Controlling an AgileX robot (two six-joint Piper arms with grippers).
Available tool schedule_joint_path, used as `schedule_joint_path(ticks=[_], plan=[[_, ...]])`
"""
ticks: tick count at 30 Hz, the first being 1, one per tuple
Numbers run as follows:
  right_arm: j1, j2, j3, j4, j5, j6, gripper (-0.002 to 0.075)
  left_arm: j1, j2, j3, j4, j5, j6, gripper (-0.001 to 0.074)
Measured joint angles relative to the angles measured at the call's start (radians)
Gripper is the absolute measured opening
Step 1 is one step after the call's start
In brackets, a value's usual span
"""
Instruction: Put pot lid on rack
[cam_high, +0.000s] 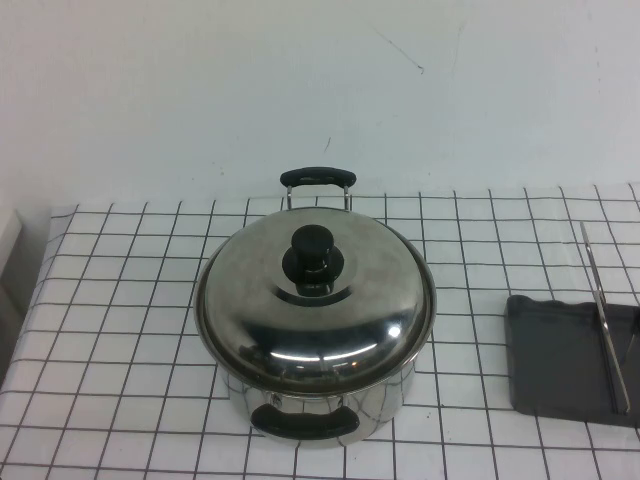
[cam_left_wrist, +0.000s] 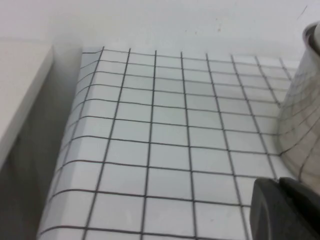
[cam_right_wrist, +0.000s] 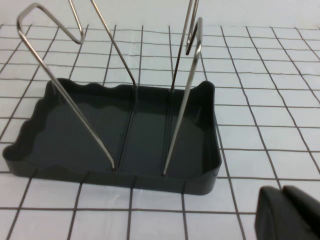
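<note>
While the pot lid (cam_high: 315, 300) sits closed on the steel pot (cam_high: 318, 405) at the centre of the high view, neither gripper appears in that view. The lid's black knob (cam_high: 313, 257) stands at its middle, and the pot's two black handles lie at 12 and 6 o'clock. The rack (cam_high: 560, 365), a dark grey tray with upright wire bars (cam_high: 604, 318), lies at 3 o'clock from the pot, well apart from it, on the grid-patterned tablecloth (cam_high: 110, 330). The left gripper (cam_left_wrist: 285, 210) shows only as a dark part at the edge of the left wrist view, just beside the pot's shiny wall (cam_left_wrist: 302, 130); its fingers are closed. The right gripper (cam_right_wrist: 287, 212) shows likewise, near the rack (cam_right_wrist: 120, 130) but apart from it; its fingers are closed too. No brand, label or writing is legible on any object.
</note>
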Motion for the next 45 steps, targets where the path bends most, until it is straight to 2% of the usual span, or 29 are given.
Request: schedule_joint_path(ticks=[2, 7, 10, 26, 30, 33, 40, 45], plan=[[0.0, 0.0, 0.0, 0.0, 0.0, 0.0, -0.0003, 0.0, 0.0, 0.0, -0.021, -0.007, 0.0, -0.0003], [0.0, 0.0, 0.0, 0.0, 0.0, 0.0, -0.0003, 0.0, 0.0, 0.0, -0.322, -0.11, -0.002, -0.0003], [0.0, 0.0, 0.0, 0.0, 0.0, 0.0, -0.0003, 0.0, 0.0, 0.0, -0.435, -0.136, -0.004, -0.0003], [0.0, 0.0, 0.0, 0.0, 0.0, 0.0, -0.0003, 0.0, 0.0, 0.0, -0.62, -0.153, 0.008, -0.0003], [0.0, 0.0, 0.0, 0.0, 0.0, 0.0, -0.0003, -0.007, 0.0, 0.0, -0.626, -0.131, 0.078, -0.0003], [0.0, 0.0, 0.0, 0.0, 0.0, 0.0, -0.0003, -0.007, 0.018, -0.051, -0.624, -0.062, 0.195, -0.0003], [0.0, 0.0, 0.0, 0.0, 0.0, 0.0, -0.0003, -0.007, 0.226, -0.262, -0.62, 0.055, 0.555, -0.0003], [0.0, 0.0, 0.0, 0.0, 0.0, 0.0, -0.0003, -0.007, 0.38, -0.389, -0.616, 0.066, 0.648, -0.0003]])
